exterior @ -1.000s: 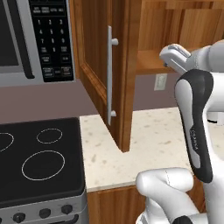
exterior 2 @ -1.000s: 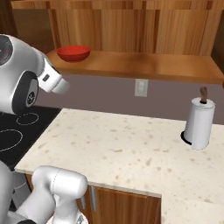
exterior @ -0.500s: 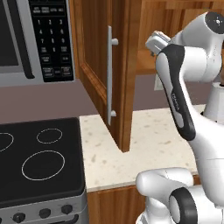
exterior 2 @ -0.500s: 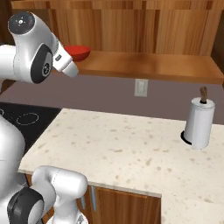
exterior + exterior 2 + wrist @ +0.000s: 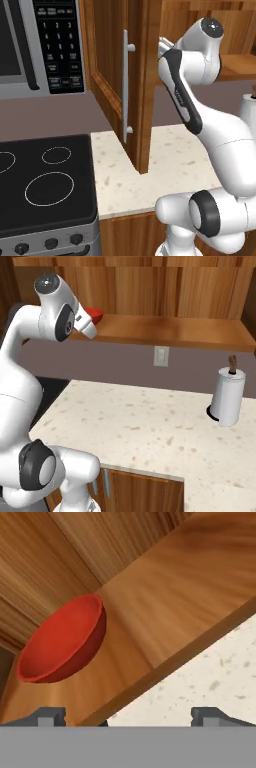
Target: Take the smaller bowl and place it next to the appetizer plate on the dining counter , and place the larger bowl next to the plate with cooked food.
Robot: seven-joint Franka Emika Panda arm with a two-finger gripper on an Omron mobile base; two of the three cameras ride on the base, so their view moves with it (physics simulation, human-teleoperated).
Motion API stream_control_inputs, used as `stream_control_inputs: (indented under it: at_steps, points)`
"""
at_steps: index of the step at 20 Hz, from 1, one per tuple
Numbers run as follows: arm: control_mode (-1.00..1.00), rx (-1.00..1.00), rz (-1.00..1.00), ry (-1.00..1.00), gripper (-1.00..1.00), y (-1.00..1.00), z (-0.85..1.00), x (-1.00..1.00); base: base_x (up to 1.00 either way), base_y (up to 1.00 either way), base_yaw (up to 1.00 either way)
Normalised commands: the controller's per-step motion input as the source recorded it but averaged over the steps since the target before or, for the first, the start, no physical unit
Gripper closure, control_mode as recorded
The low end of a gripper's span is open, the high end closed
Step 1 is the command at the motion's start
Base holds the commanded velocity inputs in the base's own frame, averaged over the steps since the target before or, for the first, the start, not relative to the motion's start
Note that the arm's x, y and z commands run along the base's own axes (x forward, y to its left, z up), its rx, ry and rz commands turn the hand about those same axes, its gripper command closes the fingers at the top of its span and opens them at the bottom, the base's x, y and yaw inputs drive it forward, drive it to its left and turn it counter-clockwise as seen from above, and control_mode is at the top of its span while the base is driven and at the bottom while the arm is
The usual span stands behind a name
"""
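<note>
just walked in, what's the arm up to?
The arm is raised toward the open cabinet shelf, where the smaller bowl, red, sits. The gripper is open and empty, short of the bowl. The bowl has not been picked up yet. A paper towel roll stands on the counter below.

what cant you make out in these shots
- Red bowl: in the right base view, mostly hidden behind the arm's hand; clear in the hand view.
- Shelf: far end hidden by the open cabinet door in the left base view.
- Paper towel roll: cut off at the right edge of the left base view.
</note>
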Motion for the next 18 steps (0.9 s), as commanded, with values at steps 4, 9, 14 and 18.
stream_control_inputs:
  at_steps: [4,9,14,18]
  points:
    - [-1.0,0.0,0.0,0.0,-1.0,0.04,-0.02,0.8,0.0,0.0,0.0]
    - [-1.0,0.0,0.0,0.05,-1.0,0.0,0.0,0.77,0.0,0.0,0.0]
    - [-1.0,0.0,0.0,0.07,-1.0,0.09,0.0,0.65,0.0,0.0,0.0]
    - [-1.0,0.0,0.0,0.08,-1.0,0.11,-0.03,0.66,0.0,0.0,0.0]
